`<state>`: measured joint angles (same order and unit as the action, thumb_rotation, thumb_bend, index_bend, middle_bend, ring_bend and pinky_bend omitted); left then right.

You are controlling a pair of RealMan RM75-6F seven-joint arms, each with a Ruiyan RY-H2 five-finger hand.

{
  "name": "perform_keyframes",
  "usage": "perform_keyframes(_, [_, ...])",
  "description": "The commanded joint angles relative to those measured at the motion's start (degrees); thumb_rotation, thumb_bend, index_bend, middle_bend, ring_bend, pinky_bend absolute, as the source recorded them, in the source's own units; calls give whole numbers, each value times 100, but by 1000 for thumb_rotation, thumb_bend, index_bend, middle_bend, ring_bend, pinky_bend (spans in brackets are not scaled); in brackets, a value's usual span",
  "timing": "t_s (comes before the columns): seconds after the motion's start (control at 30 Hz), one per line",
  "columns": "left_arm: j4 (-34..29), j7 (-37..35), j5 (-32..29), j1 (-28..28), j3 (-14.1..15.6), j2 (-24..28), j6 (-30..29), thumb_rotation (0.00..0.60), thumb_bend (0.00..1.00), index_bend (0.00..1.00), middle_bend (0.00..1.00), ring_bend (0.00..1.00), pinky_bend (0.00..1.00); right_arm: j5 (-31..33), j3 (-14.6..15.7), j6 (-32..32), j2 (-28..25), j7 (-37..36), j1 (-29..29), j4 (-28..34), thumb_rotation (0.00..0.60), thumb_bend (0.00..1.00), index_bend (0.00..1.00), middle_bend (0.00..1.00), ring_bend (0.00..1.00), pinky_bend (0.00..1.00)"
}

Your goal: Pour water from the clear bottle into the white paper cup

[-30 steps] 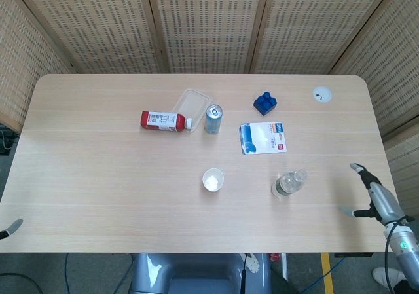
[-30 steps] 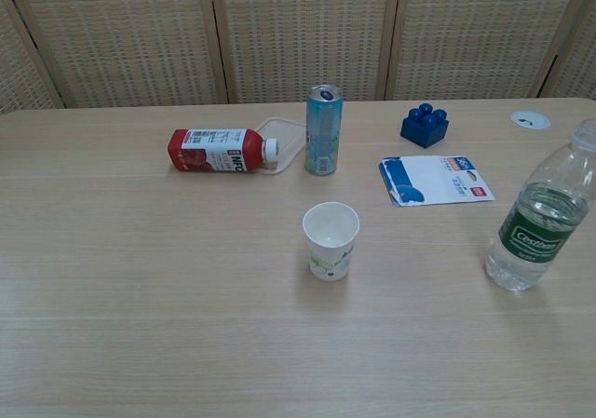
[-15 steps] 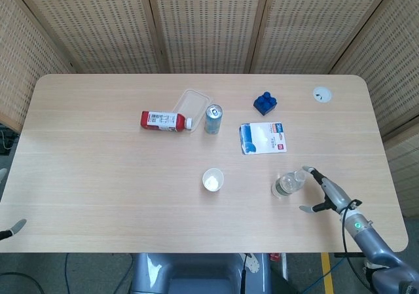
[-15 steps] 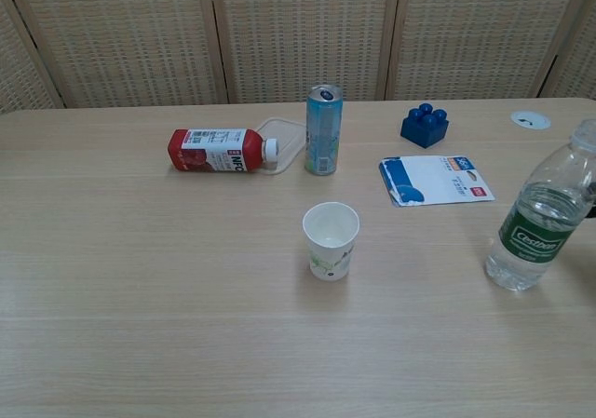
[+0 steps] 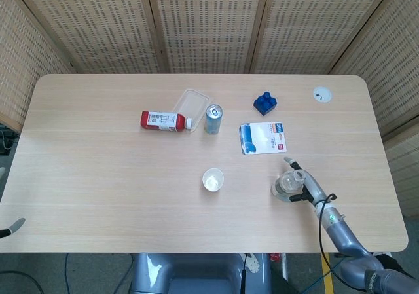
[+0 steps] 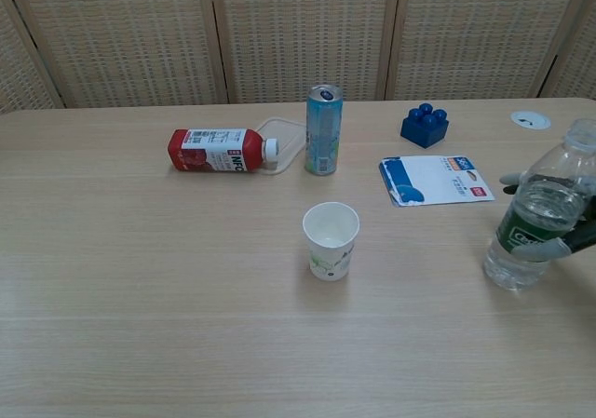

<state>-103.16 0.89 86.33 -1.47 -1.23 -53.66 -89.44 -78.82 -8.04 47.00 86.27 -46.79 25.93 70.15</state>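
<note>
The clear bottle point(image 5: 286, 184) with a green label stands upright right of the table's middle, and at the right edge of the chest view as bottle point(image 6: 540, 222). My right hand point(image 5: 306, 186) comes from the near right and reaches round it, fingers point(image 6: 550, 248) open at front and back of the label. The white paper cup point(image 5: 213, 179) stands upright and open about a hand's length left of the bottle, also seen as cup point(image 6: 331, 239). Only a fingertip of my left hand point(image 5: 13, 227) shows, off the table's near left corner.
Behind the cup a red juice bottle point(image 5: 163, 120) lies on its side beside a clear plastic tub point(image 5: 192, 102) and an upright can point(image 5: 213, 119). A blue-and-white packet point(image 5: 263, 138) lies just behind the clear bottle. A blue brick point(image 5: 264, 103) and a white disc point(image 5: 321, 95) sit further back.
My right hand swept in from the table's right edge to the clear bottle and its open fingers went either side of it. The bottle shifted slightly. The left hand stayed still.
</note>
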Motion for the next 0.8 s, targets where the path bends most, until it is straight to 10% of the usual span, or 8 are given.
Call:
perform_keyframes(0.03, [-3, 17, -16, 6, -2, -3, 13, 600, 68, 0, 0, 0, 0, -93, -13, 127, 140, -135, 28, -97, 600, 0, 0, 0, 0, 0])
perform_keyframes(0.4, [-9, -5, -71, 28, -16, 8, 46, 600, 68, 0, 0, 0, 0, 1, -50, 429, 693, -407, -36, -606, 600, 0, 43, 3, 0, 0])
perform_keyframes(0.57, [-5, -40, -50, 28, 0, 21, 50, 600, 68, 0, 0, 0, 0, 37, 16, 318, 830, -575, -39, -805, 600, 0, 258, 164, 33, 15])
perform_keyframes(0.7, [-8, -129, -44, 53, 26, 62, 129, 600, 69, 0, 0, 0, 0, -3, -11, 444, 874, -867, -83, -878, 600, 47, 450, 354, 234, 281])
perform_keyframes(0.8, [-4, -129, -53, 75, 31, 67, 176, 600, 68, 0, 0, 0, 0, -63, -41, 637, 950, -966, -112, -1004, 600, 285, 573, 489, 383, 452])
